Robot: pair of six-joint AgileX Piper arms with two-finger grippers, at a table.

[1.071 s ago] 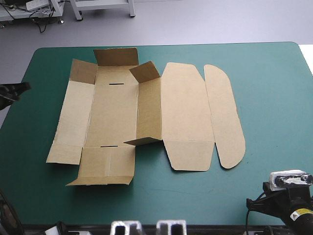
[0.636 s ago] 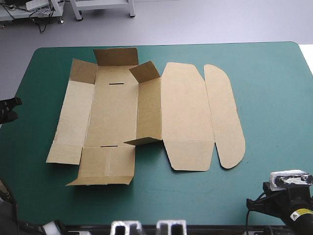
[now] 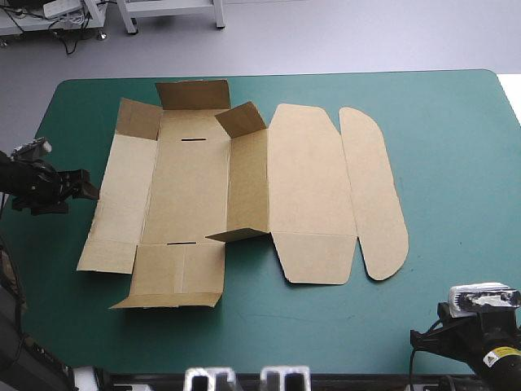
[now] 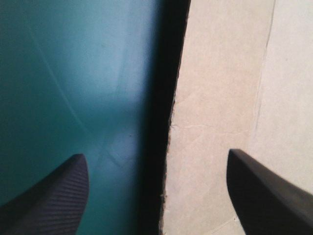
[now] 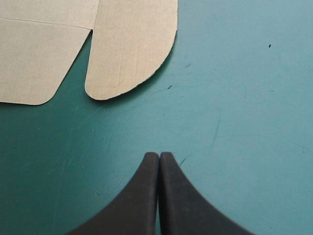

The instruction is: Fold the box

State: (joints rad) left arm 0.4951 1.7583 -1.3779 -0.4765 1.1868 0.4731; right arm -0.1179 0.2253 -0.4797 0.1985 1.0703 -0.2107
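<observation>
The left arm (image 3: 28, 183) reaches in from the left, wrist pointing steeply down, and the left gripper (image 4: 155, 154) is spread wide, its black fingers (image 4: 54, 196) well apart. The right arm (image 3: 480, 330) sits low at the near right. The right gripper (image 5: 159, 155) is closed, its tips meeting in one pointed arch.

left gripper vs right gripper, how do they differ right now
The left gripper is open, its fingers apart; the right gripper is shut, its fingers meeting in one arch. The left gripper is at the left edge of the box, one finger over board, the other over the teal-green cover; the right gripper is over bare cover, with the rounded flap ahead of it, apart. Both hold nothing.
</observation>
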